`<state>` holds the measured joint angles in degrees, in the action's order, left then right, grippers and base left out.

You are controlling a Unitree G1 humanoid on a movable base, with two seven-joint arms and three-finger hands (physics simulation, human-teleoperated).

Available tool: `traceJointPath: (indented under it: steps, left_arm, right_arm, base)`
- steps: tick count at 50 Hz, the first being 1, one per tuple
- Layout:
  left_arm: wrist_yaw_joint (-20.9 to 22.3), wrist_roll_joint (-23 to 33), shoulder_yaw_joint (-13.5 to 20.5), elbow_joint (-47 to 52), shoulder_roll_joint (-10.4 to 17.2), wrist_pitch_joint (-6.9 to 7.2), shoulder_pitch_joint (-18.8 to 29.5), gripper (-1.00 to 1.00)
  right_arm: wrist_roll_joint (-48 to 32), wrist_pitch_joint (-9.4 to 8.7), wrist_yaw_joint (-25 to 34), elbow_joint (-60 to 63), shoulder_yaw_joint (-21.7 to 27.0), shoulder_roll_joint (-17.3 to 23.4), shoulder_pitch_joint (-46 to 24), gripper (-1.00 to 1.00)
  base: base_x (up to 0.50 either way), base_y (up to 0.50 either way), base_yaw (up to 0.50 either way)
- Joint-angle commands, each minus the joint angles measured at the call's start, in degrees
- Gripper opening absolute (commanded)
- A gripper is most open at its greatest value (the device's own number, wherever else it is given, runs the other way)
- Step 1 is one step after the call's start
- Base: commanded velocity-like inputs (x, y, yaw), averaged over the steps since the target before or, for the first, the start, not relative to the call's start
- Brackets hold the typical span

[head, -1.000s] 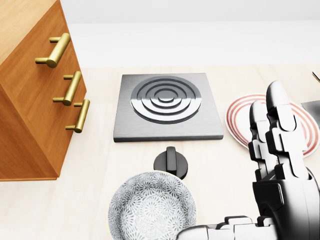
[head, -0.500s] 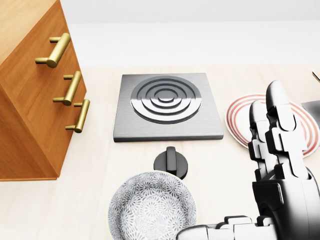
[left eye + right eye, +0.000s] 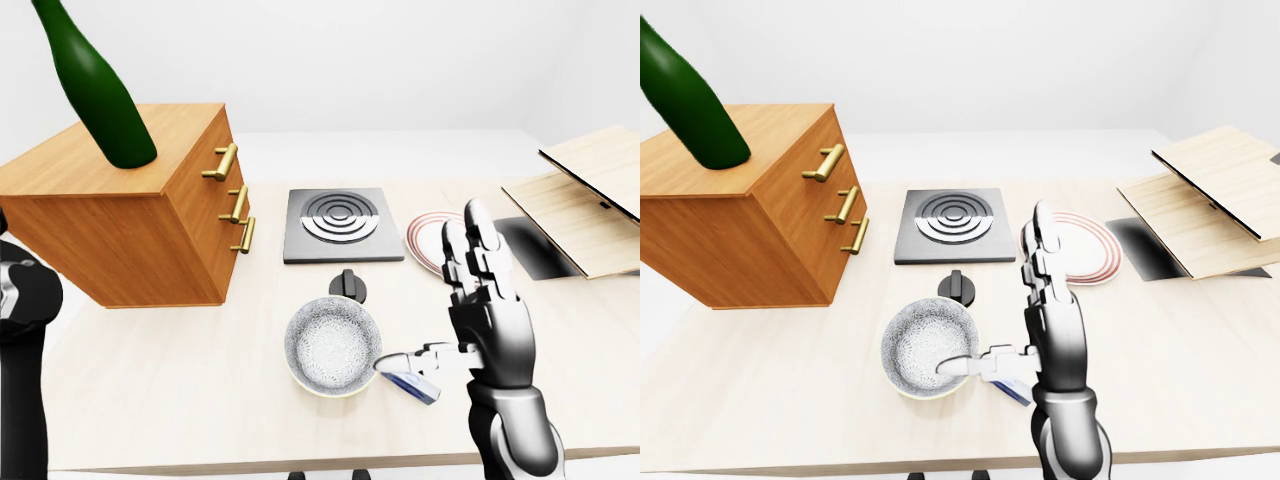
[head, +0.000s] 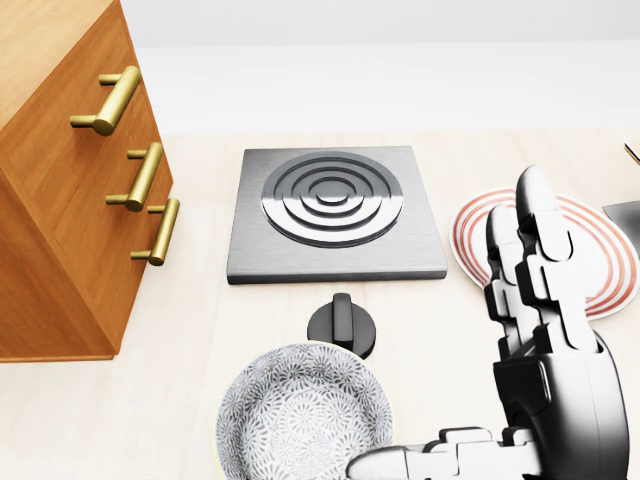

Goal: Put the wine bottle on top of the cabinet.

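Bottle first: we see the wine bottle (image 3: 95,88) standing on the cabinet's (image 3: 150,215) top towards that top's front right part, leaning noticeably, its neck cut off by the upper left corner of the left-eye view, and no fingers touch it. Our left arm (image 3: 22,330) shows only as a dark limb at the left edge of that view, so we cannot tell whether the left hand is spread or closed. We judge the lean to be the main risk: if the base is not flat, the bottle could topple off the top's near edge and onto the table (image 3: 180,380). Further right, a patterned bowl (image 3: 332,345) sits near the table's bottom edge, with a black knob (image 3: 348,286) and a square hotplate (image 3: 342,224) above it. Our right hand (image 3: 482,320) hovers empty, fingers straight up and thumb out towards the bowl, just above a small blue object (image 3: 412,385) and below a red-ringed plate (image 3: 440,240). A careless swing of this hand could knock the bowl or drag the blue object.
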<state>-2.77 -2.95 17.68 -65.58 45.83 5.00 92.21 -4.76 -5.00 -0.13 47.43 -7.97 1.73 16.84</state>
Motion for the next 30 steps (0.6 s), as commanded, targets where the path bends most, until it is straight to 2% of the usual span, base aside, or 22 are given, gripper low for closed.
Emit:
traceJointPath:
  steps: [1,3,4,5,6,7,9,10,11,12,13,14,16,17,19,21,23,24,26,27,28,30]
  left_arm:
    - [4.1,-5.3,-2.2,11.4,5.1,0.0,1.1,1.0]
    - [4.5,-8.3,-1.1,18.2,5.4,0.0,-3.5,1.0]
    - [3.2,-11.7,1.4,29.0,5.6,0.0,-11.2,1.0]
    - [1.9,-14.6,2.8,36.2,5.8,0.0,-16.0,1.0]
    - [-0.7,-18.7,6.0,47.9,5.8,0.0,-24.5,1.0]
    - [-2.6,-22.7,8.1,55.0,5.9,0.0,-29.8,1.0]
    - [-6.0,-28.7,10.5,63.4,6.8,0.0,-37.3,1.0]
    - [-8.7,-33.2,15.4,72.8,5.8,0.0,-45.7,1.0]
    - [-9.7,-34.9,15.5,73.7,6.3,0.0,-47.1,1.0]
    - [-10.9,-37.6,19.0,81.1,4.7,0.0,-55.0,1.0]
    - [-11.6,-40.2,21.1,85.1,3.4,0.0,-59.9,1.0]
    - [-11.3,-41.8,24.5,92.5,-0.7,0.0,-68.2,1.0]
    - [-10.3,-43.1,26.6,98.3,-4.7,0.0,-75.0,1.0]
    - [-8.6,-41.9,27.3,102.1,-8.3,0.0,-79.4,1.0]
    - [-5.5,-40.1,28.2,106.1,-14.2,0.0,-84.4,1.0]
    - [0.5,-37.1,28.3,110.0,-22.4,0.0,-91.2,1.0]
    - [4.7,-35.0,29.0,112.1,-27.5,0.0,-94.7,1.0]
    - [9.4,-33.1,28.5,114.1,-33.8,0.0,-99.7,1.0]
    - [16.4,-29.8,26.2,115.3,-40.3,0.0,-104.3,1.0]
    - [20.2,-28.4,25.1,115.2,-43.9,0.0,-106.7,1.0]
    - [25.9,-22.6,22.4,113.6,-50.2,0.0,-111.1,1.0]
    - [32.2,-19.9,20.9,111.9,-56.1,0.0,-115.2,1.0]
  right_arm:
    - [0.1,0.0,-1.6,-4.8,-1.6,0.1,0.1,1.0]
    - [0.1,0.0,-1.7,-4.4,-1.8,0.2,0.4,1.0]
    - [0.2,0.0,-1.8,-4.1,-1.9,0.3,0.7,1.0]
    - [0.2,0.0,-1.8,-4.2,-1.9,0.3,0.8,1.0]
    - [0.0,0.0,-1.9,-4.3,-2.3,0.4,0.8,1.0]
    - [0.0,0.0,-2.0,-4.2,-2.5,0.4,0.9,1.0]
    - [-0.1,0.0,-2.3,-3.9,-3.0,0.6,1.1,1.0]
    - [-0.3,0.0,-2.4,-3.3,-3.5,0.7,1.5,1.0]
    - [-0.3,0.0,-2.5,-3.2,-3.6,0.8,1.5,1.0]
    - [-0.7,0.0,-2.7,-2.9,-4.3,1.1,1.9,1.0]
    - [-0.8,0.0,-2.9,-2.6,-4.6,1.3,2.1,1.0]
    - [-1.0,0.0,-3.2,-2.6,-5.3,1.5,2.5,1.0]
    - [-1.3,0.0,-3.7,-2.7,-6.2,1.9,2.9,1.0]
    - [-1.5,0.0,-4.1,-2.5,-7.0,2.2,3.3,1.0]
    - [-1.9,0.0,-4.9,-2.0,-8.7,2.9,4.3,1.0]
    - [-2.8,0.0,-6.3,-1.0,-11.4,4.4,6.4,1.0]
    - [-2.8,0.0,-7.8,-0.6,-12.9,5.9,7.9,1.0]
    - [-3.2,0.0,-9.0,-0.3,-14.5,7.3,10.3,1.0]
    - [-3.2,0.0,-11.0,-1.1,-16.0,9.2,11.8,1.0]
    - [-3.5,0.68,-12.4,-2.1,-17.5,10.5,13.4,1.0]
    - [-4.0,2.83,-13.7,-3.3,-19.3,11.7,14.2,1.0]
    - [-5.5,5.89,-16.7,-5.2,-22.5,14.1,15.4,1.0]
  base:
    - [0.0,0.0,0.0]
    - [0.0,0.0,0.0]
    - [0.0,0.0,0.0]
    - [0.0,0.0,0.0]
    - [0.0,0.0,0.0]
    - [0.0,0.0,0.0]
    - [0.0,0.0,0.0]
    - [0.0,0.0,0.0]
    - [0.0,0.0,0.0]
    - [0.0,0.0,0.0]
    - [0.0,0.0,0.0]
    - [0.0,0.0,0.0]
    - [0.0,0.0,0.0]
    - [0.0,0.0,0.0]
    - [0.0,0.0,0.0]
    - [0.0,0.0,0.0]
    - [0.0,0.0,0.0]
    - [0.0,0.0,0.0]
    - [0.0,0.0,0.0]
    - [0.0,0.0,0.0]
    - [0.0,0.0,0.0]
    - [0.0,0.0,0.0]
